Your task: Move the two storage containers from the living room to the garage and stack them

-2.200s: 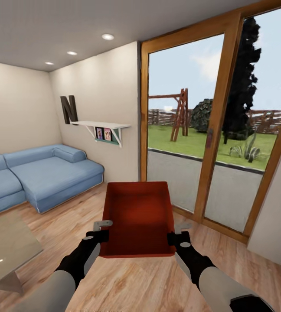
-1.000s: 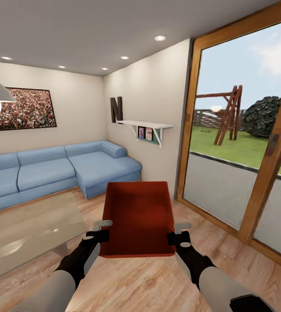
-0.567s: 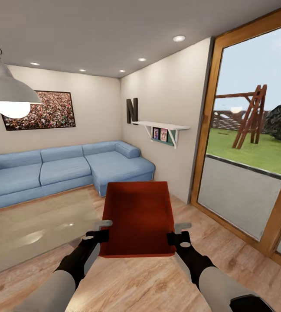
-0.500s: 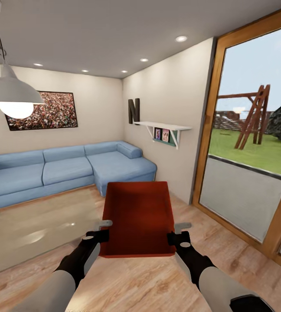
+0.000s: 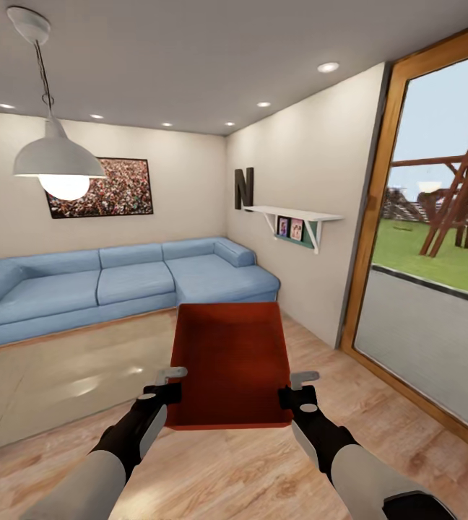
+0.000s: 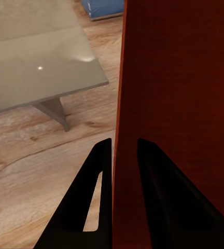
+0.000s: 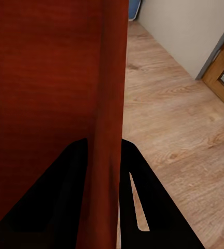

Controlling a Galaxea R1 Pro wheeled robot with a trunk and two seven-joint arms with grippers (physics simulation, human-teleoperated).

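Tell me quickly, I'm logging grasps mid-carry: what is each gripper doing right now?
Left gripper: closed on the left wall of the storage container.
Right gripper: closed on the same container's right wall.

Storage container (image 5: 232, 361): matt red-orange, smooth walls, looks plastic. Floor (image 5: 248, 462) light wood planks w/ visible grain; sofa (image 5: 118, 278) blue cloth. Low table (image 6: 34, 67) top glossy grey, fingers (image 6: 99, 171) matt black.

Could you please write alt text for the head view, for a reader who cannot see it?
A red-orange storage container, open top up, is held over a light wood floor by the left gripper on one side wall and the right gripper on the other. Beyond are a blue sofa, a low table, a pendant lamp and a glass door.
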